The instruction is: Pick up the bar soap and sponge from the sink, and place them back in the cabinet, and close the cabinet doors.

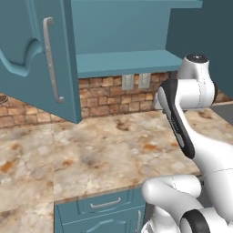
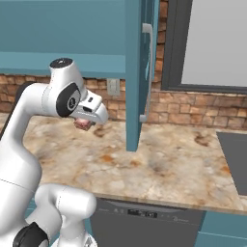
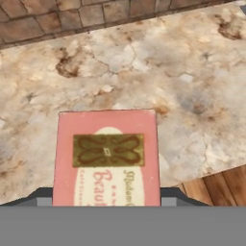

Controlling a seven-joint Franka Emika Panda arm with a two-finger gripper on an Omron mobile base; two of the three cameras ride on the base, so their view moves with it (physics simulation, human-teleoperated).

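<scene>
My gripper (image 2: 85, 122) is shut on the bar soap (image 3: 106, 158), a pinkish block with a cream label; the dark fingertips (image 3: 43, 197) press its two sides. The soap (image 2: 83, 125) hangs a little above the marble counter, below the open cabinet. The cabinet's teal shelf (image 1: 127, 61) lies above and behind the arm. One of the cabinet doors (image 1: 36, 59) stands swung open on the left, the other (image 2: 137, 72) edge-on to the right of the hand. A dark grey corner of the sink (image 2: 235, 159) shows at far right. The sponge is out of view.
The marble counter (image 1: 100, 150) runs under the hand, with a brick backsplash (image 1: 104, 98) and two wall outlets (image 1: 135, 81) behind. Teal drawers (image 1: 102, 205) and a dishwasher front (image 2: 144, 219) sit below. A window (image 2: 217, 43) is above the sink side.
</scene>
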